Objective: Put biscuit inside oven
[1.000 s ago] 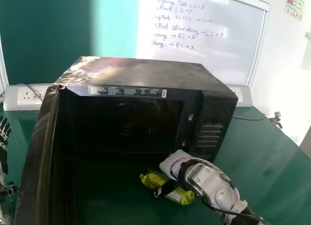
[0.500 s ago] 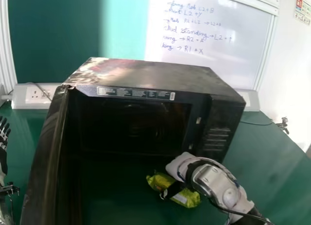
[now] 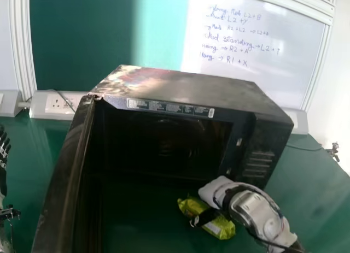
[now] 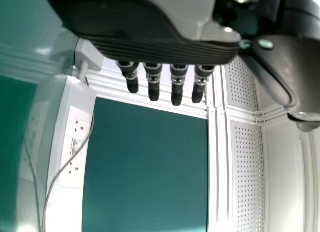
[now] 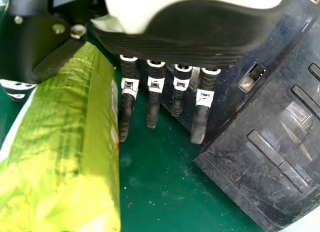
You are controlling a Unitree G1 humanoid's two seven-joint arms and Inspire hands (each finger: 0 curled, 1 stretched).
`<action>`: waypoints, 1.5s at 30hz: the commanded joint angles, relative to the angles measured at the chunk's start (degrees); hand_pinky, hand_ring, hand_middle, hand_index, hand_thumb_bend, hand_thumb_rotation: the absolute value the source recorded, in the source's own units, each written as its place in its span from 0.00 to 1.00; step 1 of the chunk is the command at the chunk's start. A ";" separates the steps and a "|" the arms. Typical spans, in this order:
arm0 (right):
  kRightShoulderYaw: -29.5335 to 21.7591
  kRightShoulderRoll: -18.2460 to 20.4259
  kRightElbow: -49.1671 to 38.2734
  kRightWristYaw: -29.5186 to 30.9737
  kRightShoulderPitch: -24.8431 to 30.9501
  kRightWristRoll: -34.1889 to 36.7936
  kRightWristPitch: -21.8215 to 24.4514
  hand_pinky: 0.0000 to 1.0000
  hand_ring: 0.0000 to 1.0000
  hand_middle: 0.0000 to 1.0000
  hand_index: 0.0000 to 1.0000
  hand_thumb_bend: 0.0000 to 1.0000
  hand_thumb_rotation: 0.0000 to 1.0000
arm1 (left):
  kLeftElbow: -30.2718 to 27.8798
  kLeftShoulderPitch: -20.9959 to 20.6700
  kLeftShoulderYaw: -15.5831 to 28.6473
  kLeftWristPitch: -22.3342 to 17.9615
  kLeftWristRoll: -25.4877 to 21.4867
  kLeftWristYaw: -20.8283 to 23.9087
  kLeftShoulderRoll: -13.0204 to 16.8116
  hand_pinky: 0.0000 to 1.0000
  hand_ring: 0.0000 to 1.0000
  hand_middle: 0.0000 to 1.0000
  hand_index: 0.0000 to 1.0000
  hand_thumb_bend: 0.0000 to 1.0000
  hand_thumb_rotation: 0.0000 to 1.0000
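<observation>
The right robot hand (image 5: 200,36) is open beside the biscuit packet (image 3: 188,205), not gripping it, with the packet slanting just before the right part of the mouth of the oven (image 3: 180,82). That approach seems meant to leave one end of the packet free to lead inside. The oven sits back from the near side of the counter (image 3: 314,182), short of its right edge, and its door (image 3: 63,171) stands swung open toward the counter's left side — so the way in looks unblocked. The left robot hand (image 4: 150,41), fingers apart and straight, is at the head view's left edge, beyond the door, where it should stay clear of the job. The packet remains to be put in; the next move probably calls for gripping it, then easing it leftward and deeper, lest the knuckles catch the oven's right front frame.
</observation>
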 commanded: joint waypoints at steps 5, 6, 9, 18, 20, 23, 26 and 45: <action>1.25 -2.33 0.55 3.48 6.37 1.45 -1.24 0.80 0.83 0.84 0.87 1.00 0.40 | 1.90 2.73 -0.04 0.42 -0.22 -0.31 -1.64 0.76 0.78 0.77 0.81 0.77 0.68; 1.17 -2.62 0.22 3.39 6.61 1.72 -1.52 0.84 0.86 0.85 0.87 1.00 0.40 | 1.83 2.73 -0.01 0.66 -0.36 -0.41 -1.65 0.76 0.78 0.77 0.81 0.77 0.68; 1.09 -3.61 -0.71 2.88 7.27 2.36 -2.64 0.82 0.84 0.85 0.87 1.00 0.40 | 1.92 2.61 0.13 0.85 -0.70 -0.71 -1.67 0.75 0.78 0.77 0.81 0.78 0.67; 2.07 -5.29 -2.97 4.02 8.25 1.31 -4.71 0.63 0.73 0.80 0.85 1.00 0.41 | 2.44 2.40 0.18 0.38 -0.44 -0.47 -1.48 0.75 0.78 0.77 0.81 0.77 0.68; 2.08 -5.36 -3.20 4.14 8.42 1.27 -4.85 0.64 0.73 0.80 0.85 1.00 0.42 | 2.71 2.21 0.30 0.57 -0.70 -0.80 -1.34 0.75 0.78 0.77 0.81 0.77 0.67; 1.49 -5.05 -3.80 4.37 9.23 1.64 -3.98 0.71 0.78 0.82 0.85 1.00 0.40 | 2.99 2.02 0.45 1.29 -1.18 -1.62 -0.95 0.74 0.78 0.77 0.80 0.75 0.66; 1.40 -4.74 -4.38 5.09 9.58 1.69 -3.24 0.82 0.86 0.86 0.86 1.00 0.37 | 3.14 2.06 0.59 2.17 -1.53 -2.15 -0.61 0.74 0.78 0.77 0.81 0.77 0.68; 3.20 -2.75 -4.98 8.01 8.96 -2.24 -2.12 0.88 0.94 0.91 0.89 1.00 0.42 | 4.86 1.23 1.08 3.03 -2.44 -3.59 0.34 0.75 0.79 0.78 0.83 0.77 0.69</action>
